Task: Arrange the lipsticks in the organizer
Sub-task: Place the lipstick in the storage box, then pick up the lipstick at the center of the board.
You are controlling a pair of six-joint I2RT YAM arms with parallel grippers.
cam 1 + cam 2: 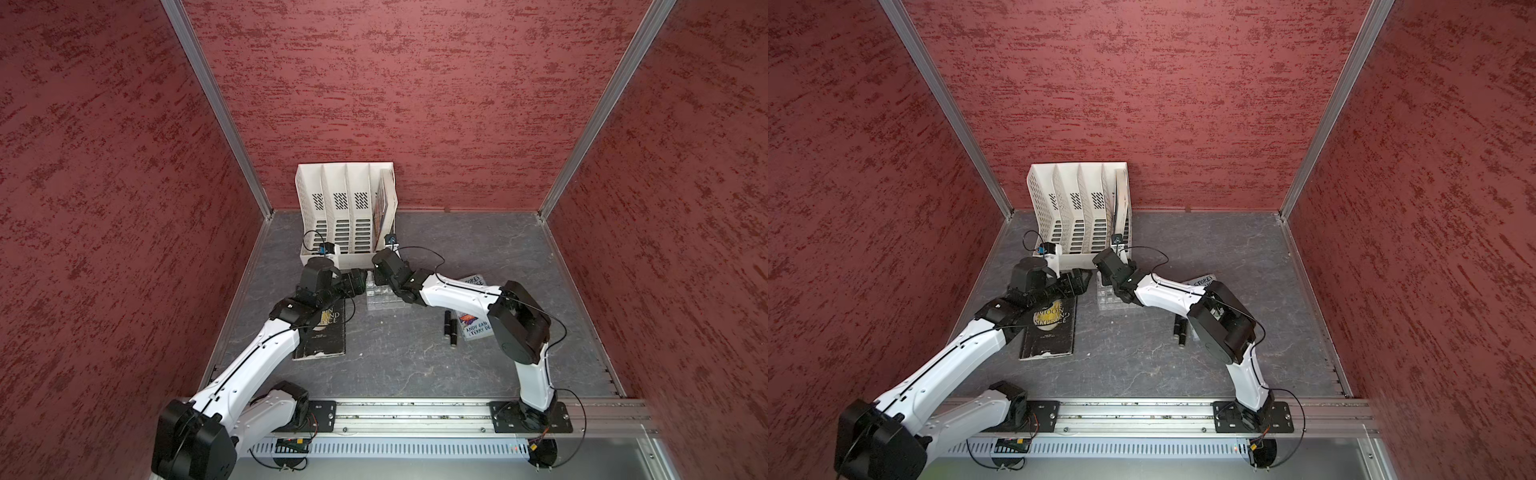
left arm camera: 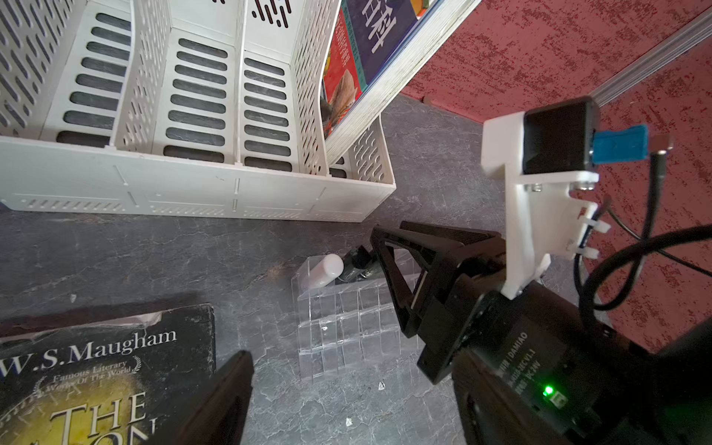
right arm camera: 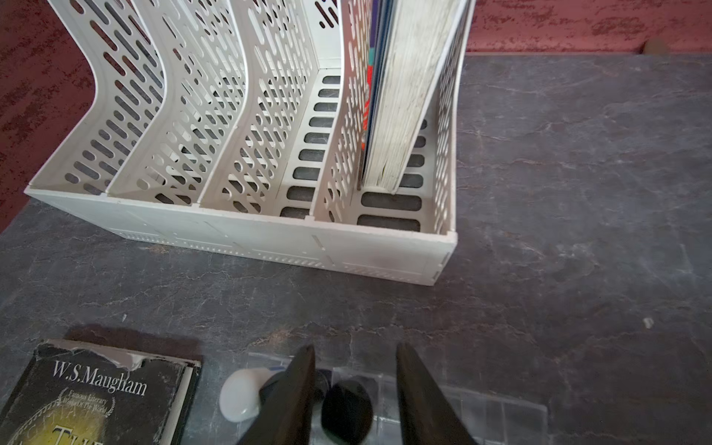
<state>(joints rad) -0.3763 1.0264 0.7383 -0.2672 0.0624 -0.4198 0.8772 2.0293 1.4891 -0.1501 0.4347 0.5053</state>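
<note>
Right wrist view: the right gripper (image 3: 355,350) is seen from behind its two dark fingers (image 3: 293,397), which are parted a moderate way and pointed down over the back row of the organizer (image 3: 501,408). A black lipstick (image 3: 346,410) stands between the fingers with its rounded top facing up. A narrow gap is visible on each side of it, so it is not clamped. Just outside the fingers, a white lipstick (image 3: 240,395) is lodged in the end cell of the same row, on the left arm's side; in the left wrist view it is seen leaning at a tilt. The organizer is a clear tray of stepped square cells, set on the dark grey table (image 1: 395,365) just in front of a white file rack (image 3: 269,239). More black tubes, the loose black lipsticks (image 1: 449,327), are laid side by side on the table well apart from the organizer, near the right arm's elbow; at least two can be made out. In a top view the left gripper (image 1: 1083,279) is held wide open just beside the organizer, over the far corner of a dark book (image 1: 1050,328), with nothing between its jaws. An upright book (image 3: 404,96) is stored in the rack's end slot on the right arm's side. A second book (image 1: 473,328) is lying flat, partly hidden under the right arm.
</note>
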